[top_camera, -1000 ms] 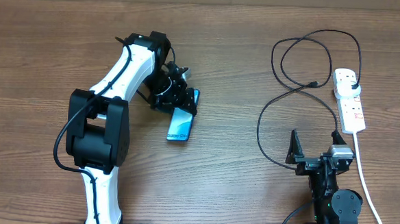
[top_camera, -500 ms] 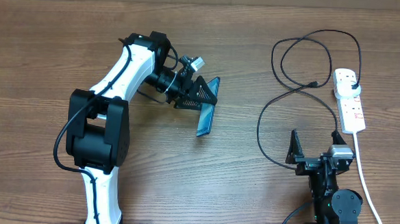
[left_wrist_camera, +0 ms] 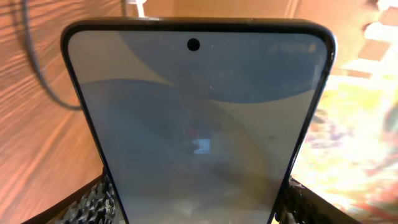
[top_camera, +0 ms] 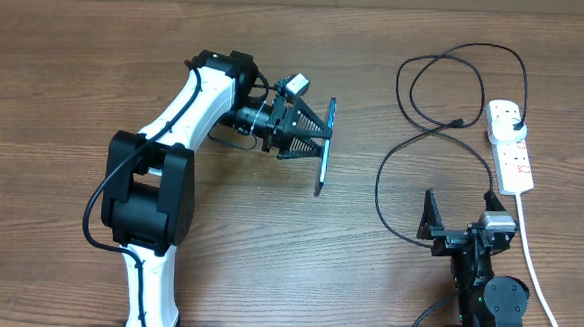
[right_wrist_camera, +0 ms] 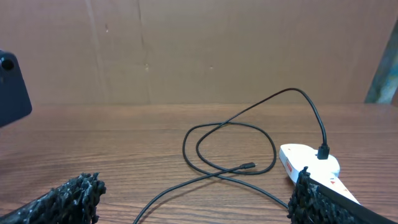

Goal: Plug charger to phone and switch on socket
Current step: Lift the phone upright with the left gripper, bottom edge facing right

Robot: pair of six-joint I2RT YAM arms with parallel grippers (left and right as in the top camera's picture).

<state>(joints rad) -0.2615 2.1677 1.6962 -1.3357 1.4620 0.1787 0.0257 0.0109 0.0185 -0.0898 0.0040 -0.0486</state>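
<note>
My left gripper is shut on the phone and holds it on edge above the table's middle. In the left wrist view the phone fills the frame, its screen dim, gripped at both side edges by the fingers. The black charger lies looped on the table at the right, its small tip free and its plug in the white socket. My right gripper stands open near the front, empty, with the charger tip and the socket ahead of it.
A thick white cord runs from the socket down the right side to the front edge. The phone's dark corner shows at the far left of the right wrist view. A brown wall stands behind the table.
My left gripper has lifted the phone off the table, carried it to the right and turned it onto its edge. The right arm has not moved.
</note>
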